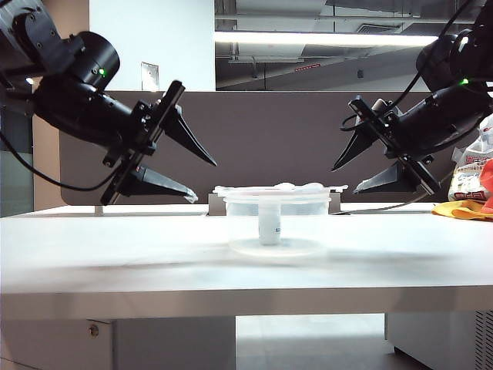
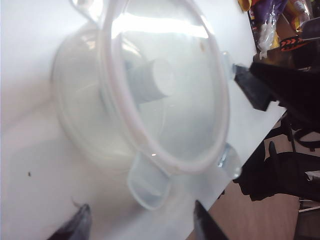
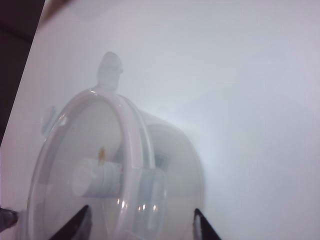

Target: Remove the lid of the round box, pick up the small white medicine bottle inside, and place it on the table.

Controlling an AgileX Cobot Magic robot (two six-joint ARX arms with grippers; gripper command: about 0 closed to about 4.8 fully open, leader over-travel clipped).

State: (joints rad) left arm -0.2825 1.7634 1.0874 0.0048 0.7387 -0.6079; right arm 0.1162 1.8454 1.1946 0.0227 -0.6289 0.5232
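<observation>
Exterior view shows both grippers half open, left gripper (image 1: 202, 179) and right gripper (image 1: 348, 176), either side of the lid (image 1: 279, 189). You should pinch a rim tab (image 2: 147, 181); it's light, thin, slippery.

Brown partition panel (image 1: 269, 139), ceiling strip light (image 1: 323, 38)

The bottle (image 1: 269, 223) shows only hazily through the box (image 1: 240, 220) wall and lid (image 2: 165, 85); its label is unreadable. Both wrist views cut off the left gripper (image 2: 137, 222) and right gripper (image 3: 140, 225) to fingertips.
</observation>
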